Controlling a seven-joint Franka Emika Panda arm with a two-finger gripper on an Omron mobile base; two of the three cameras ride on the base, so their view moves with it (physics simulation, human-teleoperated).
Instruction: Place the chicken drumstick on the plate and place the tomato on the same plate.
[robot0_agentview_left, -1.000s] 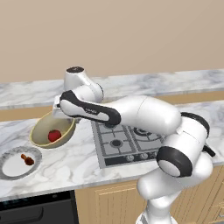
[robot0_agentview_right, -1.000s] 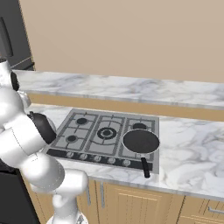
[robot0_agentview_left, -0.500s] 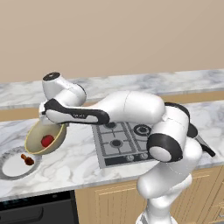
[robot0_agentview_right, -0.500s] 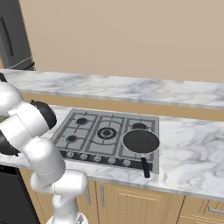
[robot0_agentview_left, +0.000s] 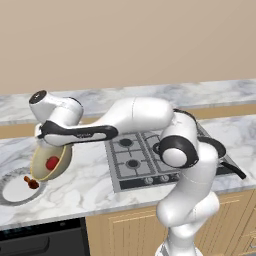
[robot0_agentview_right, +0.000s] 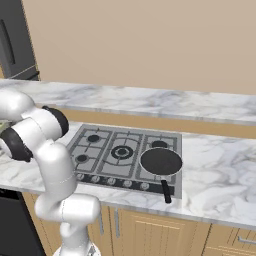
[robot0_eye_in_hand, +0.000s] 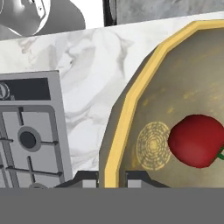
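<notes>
Lying at the far left of the left base view, the plate (robot0_agentview_left: 12, 192) carries the chicken drumstick (robot0_agentview_left: 32, 183) near its right rim. Just right of it, the tilted bowl (robot0_agentview_left: 59, 166) holds the tomato (robot0_agentview_left: 52, 162). The gripper (robot0_eye_in_hand: 111, 178) clamps the bowl's yellow rim. Further right sit the stove (robot0_agentview_left: 142, 162) and frying pan (robot0_agentview_right: 161, 162).

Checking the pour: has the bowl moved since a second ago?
Yes. In the left base view the bowl, holding the tomato, has shifted away from the stove, over the plate.
</notes>
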